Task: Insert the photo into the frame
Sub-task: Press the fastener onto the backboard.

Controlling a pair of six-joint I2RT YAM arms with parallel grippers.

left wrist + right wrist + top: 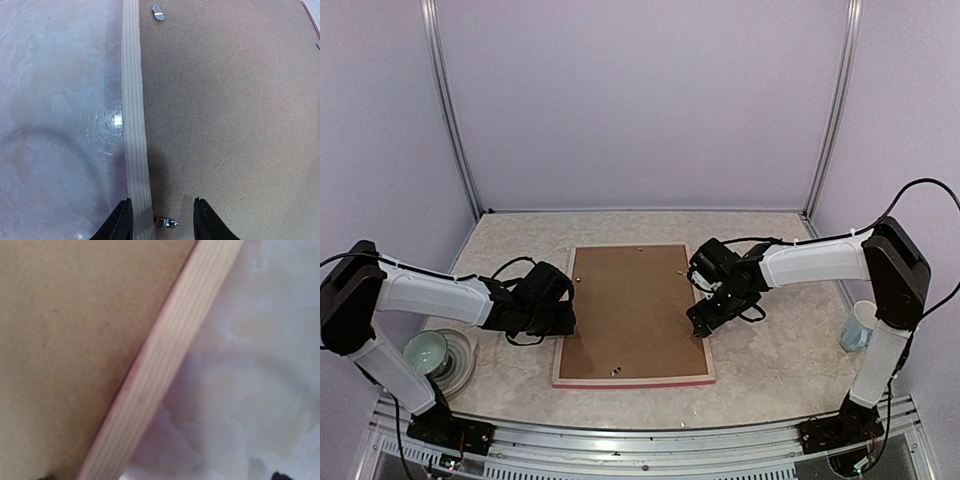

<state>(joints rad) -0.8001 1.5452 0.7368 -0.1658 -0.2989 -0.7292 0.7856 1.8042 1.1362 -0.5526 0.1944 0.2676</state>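
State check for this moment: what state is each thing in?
frame: lying flat, back up.
backing board: seated in the frame.
left gripper: open, astride the frame's left rail.
right gripper: open, over the frame's right rail.
mug: upright.
bowl: upright on a plate.

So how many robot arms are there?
2. The left arm reaches to the left side of the frame; the right arm reaches to its right side. None looks hidden.
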